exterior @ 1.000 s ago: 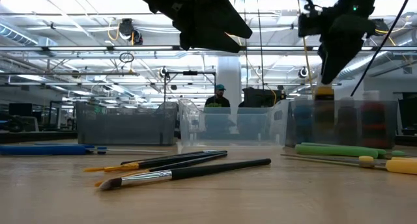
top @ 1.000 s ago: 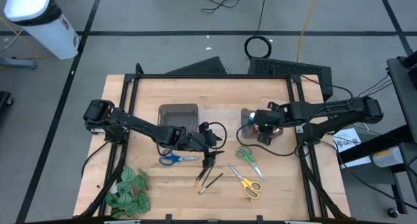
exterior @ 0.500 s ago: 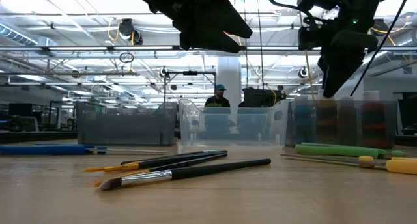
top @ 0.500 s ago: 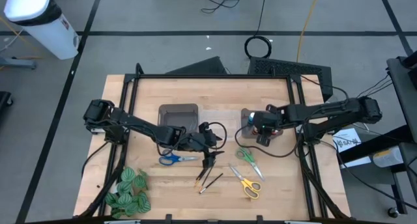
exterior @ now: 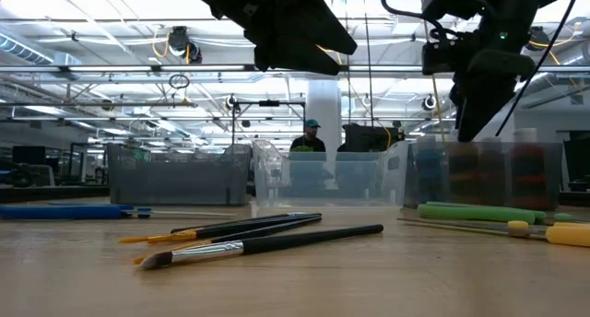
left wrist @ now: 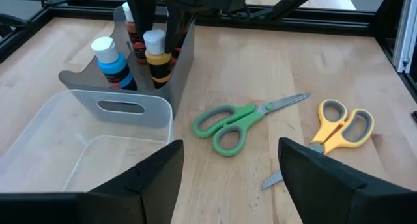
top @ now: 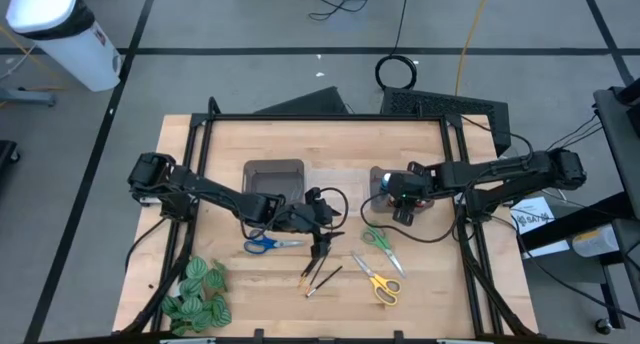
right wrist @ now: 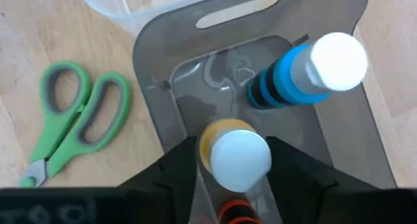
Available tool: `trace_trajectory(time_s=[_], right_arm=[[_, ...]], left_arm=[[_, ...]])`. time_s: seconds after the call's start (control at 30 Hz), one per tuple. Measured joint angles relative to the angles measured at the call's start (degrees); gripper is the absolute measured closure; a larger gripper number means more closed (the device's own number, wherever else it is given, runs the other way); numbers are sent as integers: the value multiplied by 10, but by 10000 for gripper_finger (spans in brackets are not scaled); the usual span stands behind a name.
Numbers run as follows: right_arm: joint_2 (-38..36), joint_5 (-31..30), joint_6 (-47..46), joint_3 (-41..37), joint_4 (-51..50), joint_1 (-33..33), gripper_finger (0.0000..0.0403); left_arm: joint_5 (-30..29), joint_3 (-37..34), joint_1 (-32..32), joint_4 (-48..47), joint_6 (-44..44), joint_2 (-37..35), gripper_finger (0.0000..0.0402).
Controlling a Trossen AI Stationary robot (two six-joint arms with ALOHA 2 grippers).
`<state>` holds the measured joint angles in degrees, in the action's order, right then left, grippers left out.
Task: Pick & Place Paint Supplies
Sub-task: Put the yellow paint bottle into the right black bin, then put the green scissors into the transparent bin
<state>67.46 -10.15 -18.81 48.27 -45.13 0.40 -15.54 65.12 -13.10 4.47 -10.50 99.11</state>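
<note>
The right end effector (top: 385,189) hangs over the grey bin (top: 397,199) at the centre right of the high view. In the right wrist view its two dark fingers (right wrist: 174,168) stand either side of a white-capped yellow paint bottle (right wrist: 236,158) standing upright in that bin; a narrow gap shows on each side of the cap, so the jaws are parted and not clamped. A white-capped blue paint bottle (right wrist: 311,69) stands just beside it in the same bin, and the top of an orange-and-black bottle (right wrist: 236,212) shows at the lower edge of that view.

The left end effector (top: 322,246) hovers at the middle of the high view with its fingers (left wrist: 146,182) spread wide and nothing between them. Below it on the desk (top: 220,154) lie the thin dark paintbrushes (top: 318,275). The blue scissors (top: 268,244) lie left of centre, the green scissors (top: 380,243) right of centre, and the yellow scissors (top: 380,285) lower right of centre.

A second grey bin (top: 273,177) sits upper left of centre, with a clear bin (left wrist: 62,142) between the two grey ones. A green striped leafy bunch (top: 195,295) lies at the lower left.
</note>
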Motion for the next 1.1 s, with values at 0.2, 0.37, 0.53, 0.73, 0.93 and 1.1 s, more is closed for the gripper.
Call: trace_trajectory(time_s=[0.2,0.37,0.53,0.73,0.93,1.1], right_arm=[[-6,0,1,0,4,0,204],[-41,0,2,0,3,0,204],[-103,0,1,0,3,0,213],[-183,0,-16,0,15,11,222],[-213,11,-19,0,86,94,233],[-162,-1,-11,-38,233,201,245]], left_arm=[[0,0,0,0,0,0,134],[0,0,0,0,0,0,142],[0,0,0,0,0,0,152],[0,0,0,0,0,0,148],[0,0,0,0,0,0,134],[0,0,0,0,0,0,131]])
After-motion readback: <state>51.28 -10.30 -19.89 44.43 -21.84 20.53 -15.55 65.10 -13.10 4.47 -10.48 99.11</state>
